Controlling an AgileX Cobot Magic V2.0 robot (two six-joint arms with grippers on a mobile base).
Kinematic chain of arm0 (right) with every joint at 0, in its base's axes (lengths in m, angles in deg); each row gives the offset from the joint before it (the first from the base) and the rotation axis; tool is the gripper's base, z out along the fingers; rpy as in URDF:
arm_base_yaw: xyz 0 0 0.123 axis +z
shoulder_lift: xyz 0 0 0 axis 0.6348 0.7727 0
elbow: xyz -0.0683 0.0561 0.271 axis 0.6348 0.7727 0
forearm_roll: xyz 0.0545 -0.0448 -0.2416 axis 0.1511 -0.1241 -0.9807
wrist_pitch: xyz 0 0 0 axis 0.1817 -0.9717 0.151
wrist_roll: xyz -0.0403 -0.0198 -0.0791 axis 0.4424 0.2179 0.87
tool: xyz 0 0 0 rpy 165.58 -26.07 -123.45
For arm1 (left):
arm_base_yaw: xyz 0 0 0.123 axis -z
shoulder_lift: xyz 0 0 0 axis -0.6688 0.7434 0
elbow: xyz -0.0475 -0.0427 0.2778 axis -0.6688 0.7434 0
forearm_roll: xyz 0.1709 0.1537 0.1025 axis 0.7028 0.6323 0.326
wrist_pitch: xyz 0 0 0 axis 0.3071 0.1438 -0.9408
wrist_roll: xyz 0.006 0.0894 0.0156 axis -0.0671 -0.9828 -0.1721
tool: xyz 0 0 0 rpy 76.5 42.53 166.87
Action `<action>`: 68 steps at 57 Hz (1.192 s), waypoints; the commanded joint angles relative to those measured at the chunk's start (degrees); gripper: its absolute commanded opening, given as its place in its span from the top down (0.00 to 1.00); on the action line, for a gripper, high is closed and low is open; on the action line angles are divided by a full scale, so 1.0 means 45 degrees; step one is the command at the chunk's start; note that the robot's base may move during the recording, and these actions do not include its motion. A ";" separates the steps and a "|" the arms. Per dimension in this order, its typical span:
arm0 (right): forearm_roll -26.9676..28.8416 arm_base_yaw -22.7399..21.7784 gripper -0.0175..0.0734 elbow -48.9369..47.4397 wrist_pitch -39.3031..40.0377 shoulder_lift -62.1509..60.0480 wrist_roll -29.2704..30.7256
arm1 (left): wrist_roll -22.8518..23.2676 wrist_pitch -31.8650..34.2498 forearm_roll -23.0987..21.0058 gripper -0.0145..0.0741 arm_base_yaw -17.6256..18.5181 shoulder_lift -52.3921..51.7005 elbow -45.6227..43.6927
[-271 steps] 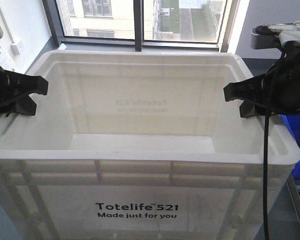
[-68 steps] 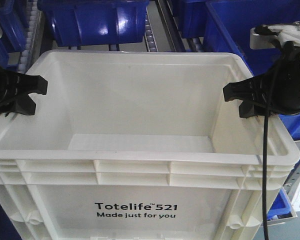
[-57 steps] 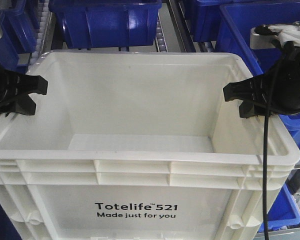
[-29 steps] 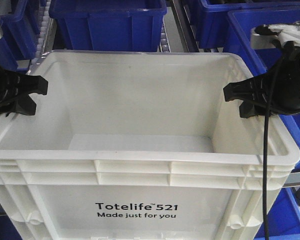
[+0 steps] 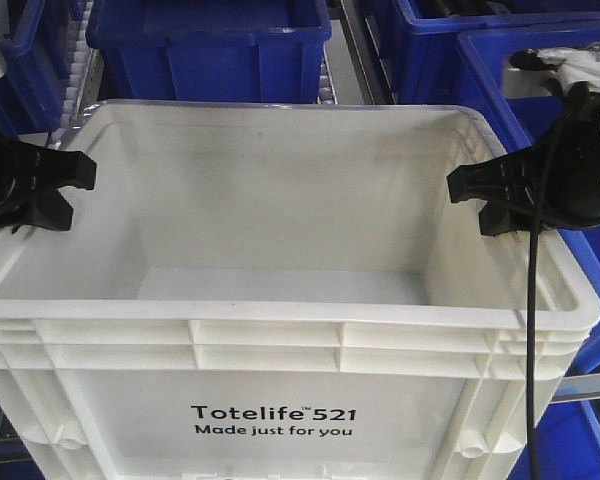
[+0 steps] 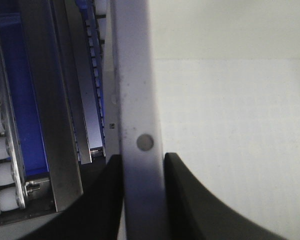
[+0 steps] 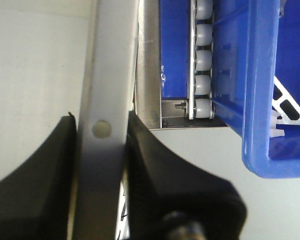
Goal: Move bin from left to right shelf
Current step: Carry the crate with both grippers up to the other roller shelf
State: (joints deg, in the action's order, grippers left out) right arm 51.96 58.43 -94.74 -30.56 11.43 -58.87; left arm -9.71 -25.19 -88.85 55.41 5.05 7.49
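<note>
The white bin (image 5: pixel 280 335), printed "Totelife 521 Made just for you" on its near side, fills the front view and is empty inside. My left gripper (image 5: pixel 65 190) is shut on the bin's left rim (image 6: pixel 135 100); black fingers (image 6: pixel 110 200) sit on both sides of it. On the opposite side my right gripper (image 5: pixel 475 195) is shut on the right rim (image 7: pixel 107 75), its fingers (image 7: pixel 150 165) pressed against both faces. The bin hangs between the two arms in front of a roller shelf.
Blue plastic bins (image 5: pixel 210 45) stand on the shelf behind the white bin, more at right (image 5: pixel 525 70) and lower right (image 5: pixel 580 430). Roller tracks (image 7: pixel 202 55) and metal rails (image 6: pixel 45 100) of the shelf run close beside both rims. A blue bin corner (image 7: pixel 275 100) lies right of my right gripper.
The background has swung from a window to blue bins on a shelf, which have slid down and nearer. The bin stays fixed between both shut grippers.
</note>
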 commanded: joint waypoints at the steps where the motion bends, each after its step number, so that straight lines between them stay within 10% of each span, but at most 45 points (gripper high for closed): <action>1: -0.0527 -0.0060 0.81 -0.0550 0.0734 -0.0572 0.0307 | -0.0160 0.0890 0.0586 0.84 -0.0056 -0.0491 -0.0479; 68: -0.0886 -0.0060 0.81 -0.0550 0.0676 -0.0529 0.0307 | -0.0169 0.0925 0.0584 0.84 -0.0056 -0.0482 -0.0430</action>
State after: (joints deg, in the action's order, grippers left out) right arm 51.62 58.43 -94.74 -30.56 11.43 -58.87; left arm -9.71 -25.21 -88.96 55.41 5.05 7.49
